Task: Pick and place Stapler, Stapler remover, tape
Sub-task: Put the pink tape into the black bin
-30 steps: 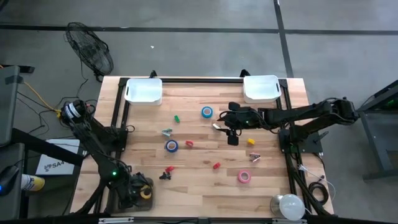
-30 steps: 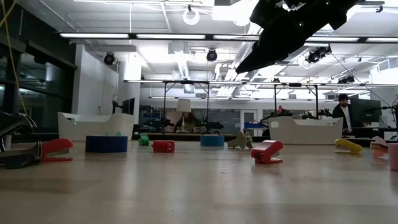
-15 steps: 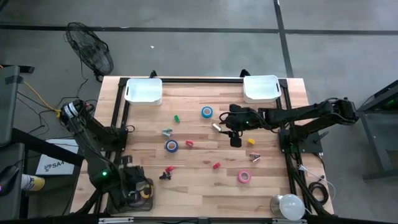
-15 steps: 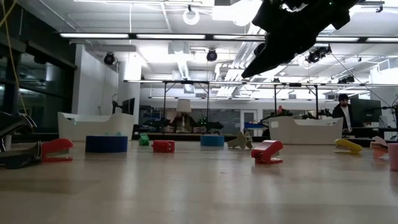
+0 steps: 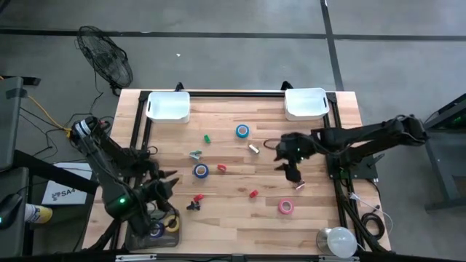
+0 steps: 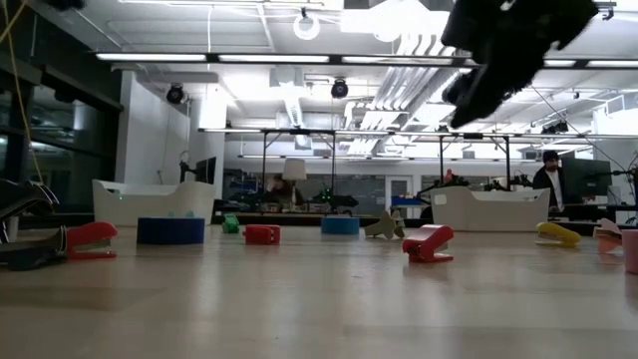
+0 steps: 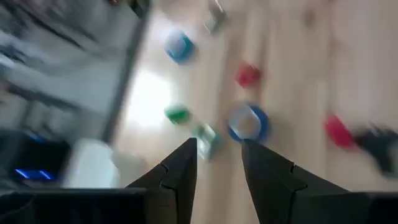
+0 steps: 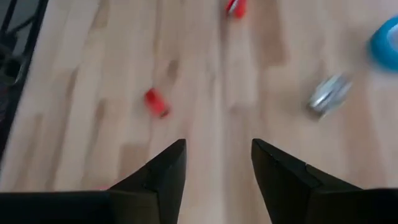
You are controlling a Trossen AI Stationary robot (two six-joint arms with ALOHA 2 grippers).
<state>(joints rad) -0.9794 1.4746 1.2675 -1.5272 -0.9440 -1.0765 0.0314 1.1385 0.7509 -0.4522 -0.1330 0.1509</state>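
Two blue tape rolls [image 5: 201, 170] [image 5: 242, 131] and a pink tape roll [image 5: 286, 207] lie flat on the wooden table. Another bluish roll [image 5: 156, 229] lies beside a yellow ring [image 5: 172, 224] at the near left corner. Small red staplers [image 5: 253, 193] [image 5: 221, 167] and a silvery stapler remover [image 5: 195, 154] rest near the middle. My left gripper [image 5: 173, 179] hangs open above the near left part, with nothing between its fingers [image 7: 180, 168]. My right gripper [image 5: 291, 173] is open over the right half, with only bare wood between its fingers [image 8: 165, 168].
Two white bins [image 5: 169, 106] [image 5: 305, 102] stand at the far edge. A dark claw-shaped piece [image 5: 195, 202], a green block [image 5: 207, 137], a small white piece [image 5: 254, 148] and a pinkish piece [image 5: 299, 185] lie scattered. A fan stands off the far left corner.
My left gripper has risen from the near left corner, tipping up from pointing down, and now points over the table; the bluish roll shows where it was. My right gripper has gone from the table's middle toward the right edge.
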